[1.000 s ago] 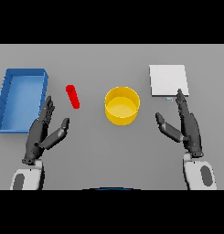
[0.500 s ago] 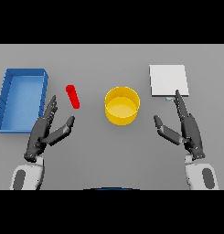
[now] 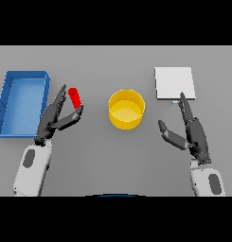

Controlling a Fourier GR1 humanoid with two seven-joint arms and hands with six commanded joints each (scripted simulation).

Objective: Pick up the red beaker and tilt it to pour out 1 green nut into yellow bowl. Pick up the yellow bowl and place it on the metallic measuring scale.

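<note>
The red beaker (image 3: 75, 97) is a small red cylinder on the table, left of centre. My left hand (image 3: 52, 120) is open just below and left of it, with the fingertips close beside it and the thumb reaching under its near end. The yellow bowl (image 3: 127, 109) sits at the table's middle, upright. The metallic measuring scale (image 3: 174, 83) is a pale square plate at the back right. My right hand (image 3: 192, 133) hovers open in front of the scale, fingers pointing toward it. No green nut is visible.
A blue tray (image 3: 7, 99) with raised walls lies at the far left, close beside my left hand.
My left hand has moved forward and right toward the red beaker. The right hand has stayed nearly in place. The beaker, bowl and scale have not moved.
</note>
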